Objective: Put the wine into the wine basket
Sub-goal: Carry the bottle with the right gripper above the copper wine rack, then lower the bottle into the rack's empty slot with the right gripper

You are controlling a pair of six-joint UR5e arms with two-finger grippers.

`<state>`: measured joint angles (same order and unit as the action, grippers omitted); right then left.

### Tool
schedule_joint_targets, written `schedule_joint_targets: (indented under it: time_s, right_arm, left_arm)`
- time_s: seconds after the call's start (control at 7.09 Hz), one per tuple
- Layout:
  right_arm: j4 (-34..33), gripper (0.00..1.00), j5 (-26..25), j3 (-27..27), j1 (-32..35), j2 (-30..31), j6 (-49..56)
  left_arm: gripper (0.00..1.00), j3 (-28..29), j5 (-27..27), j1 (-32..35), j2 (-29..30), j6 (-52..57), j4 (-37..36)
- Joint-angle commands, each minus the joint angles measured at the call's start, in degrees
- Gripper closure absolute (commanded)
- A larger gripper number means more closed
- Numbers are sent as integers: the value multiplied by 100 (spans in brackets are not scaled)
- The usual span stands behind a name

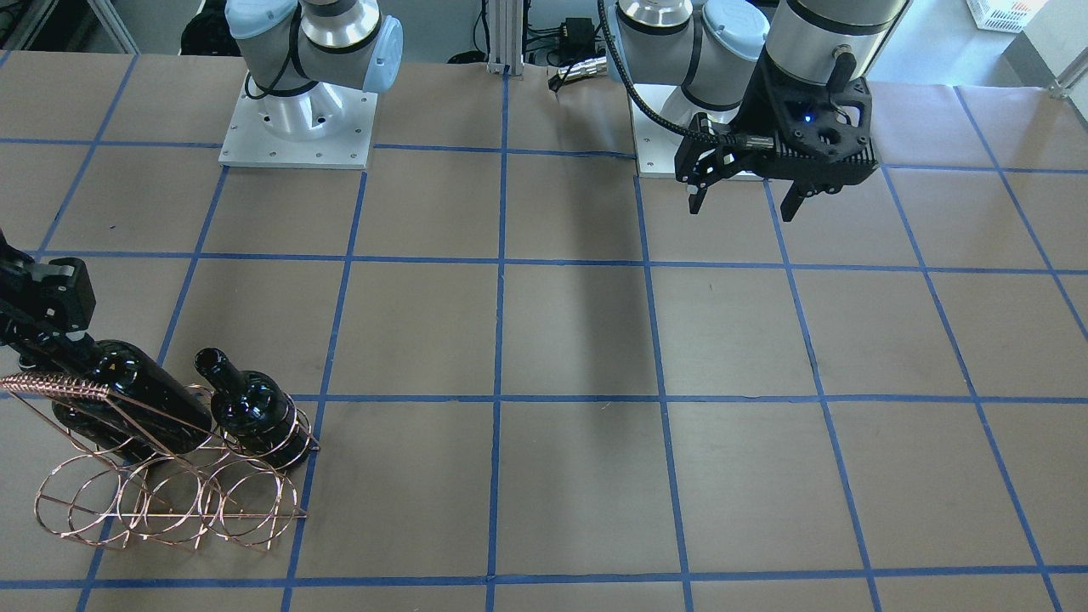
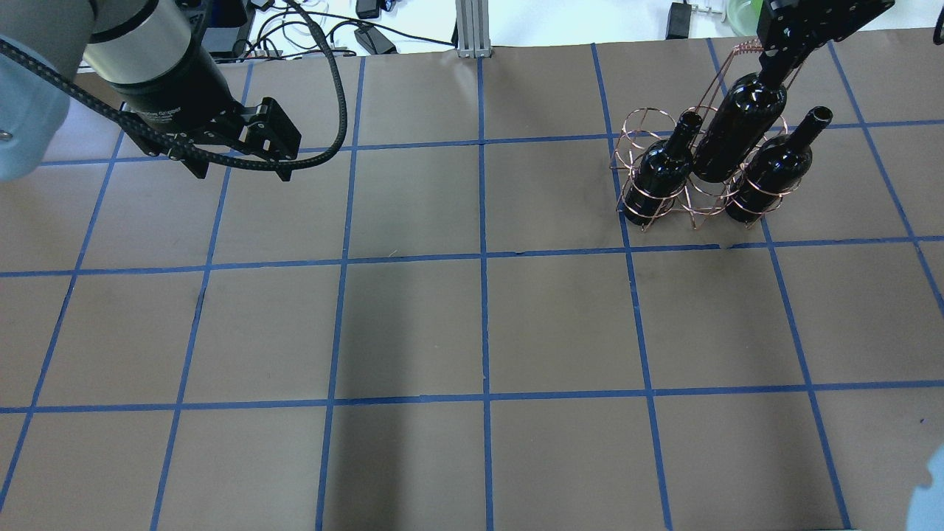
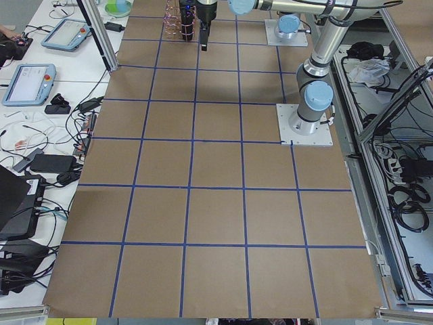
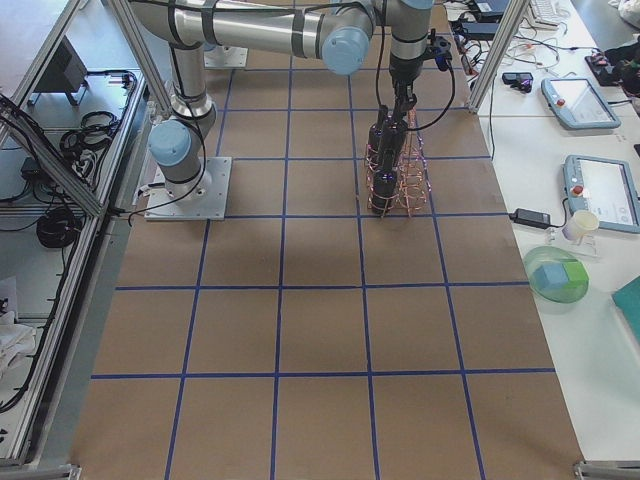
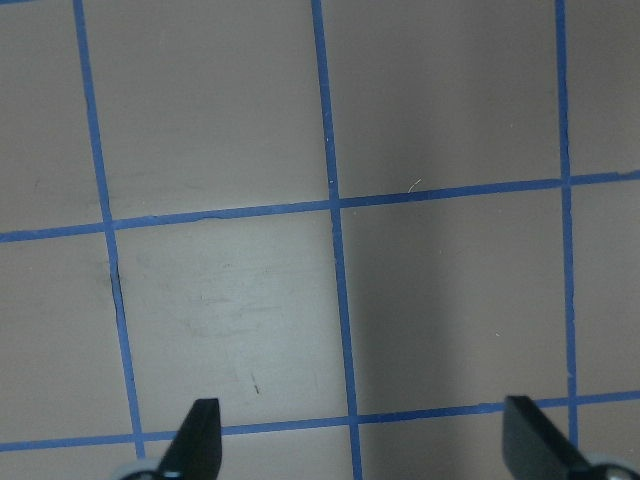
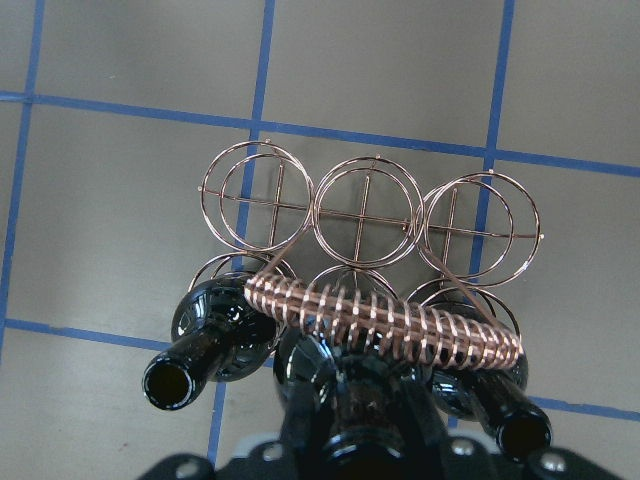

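Right gripper point(image 2: 774, 72) has its fingers clamped on the neck of the wine point(image 2: 737, 129), which is held raised over its slot in the wine basket point(image 6: 385, 318) between two other bottles point(image 2: 658, 173) at 1 o'clock on the bench point(image 2: 479, 332); left gripper point(image 1: 743, 202) has its fingers spread, empty, at 10 o'clock.

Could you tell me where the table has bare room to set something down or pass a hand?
The table is bare across its middle and the robot's side, from the left gripper to the wine basket. It is crowded at the basket: the right gripper holds the wine between two other bottles.
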<state>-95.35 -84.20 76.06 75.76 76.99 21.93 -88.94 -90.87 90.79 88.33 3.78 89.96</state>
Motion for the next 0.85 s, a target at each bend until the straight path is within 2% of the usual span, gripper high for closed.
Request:
schedule_joint_targets:
  time_s: [0.0, 0.28, 0.71]
  right_arm:
    - [-2, 88, -44, 14, 0, -35, 4]
    - [-71, 88, -88, 110, 0, -70, 4]
    - [-668, 87, -80, 681, -8, -149, 4]
  left_arm:
    - [0, 0, -1, 0, 0, 0, 13]
    - [0, 0, 8, 0, 0, 0, -5]
    - [0, -9, -1, 0, 0, 0, 13]
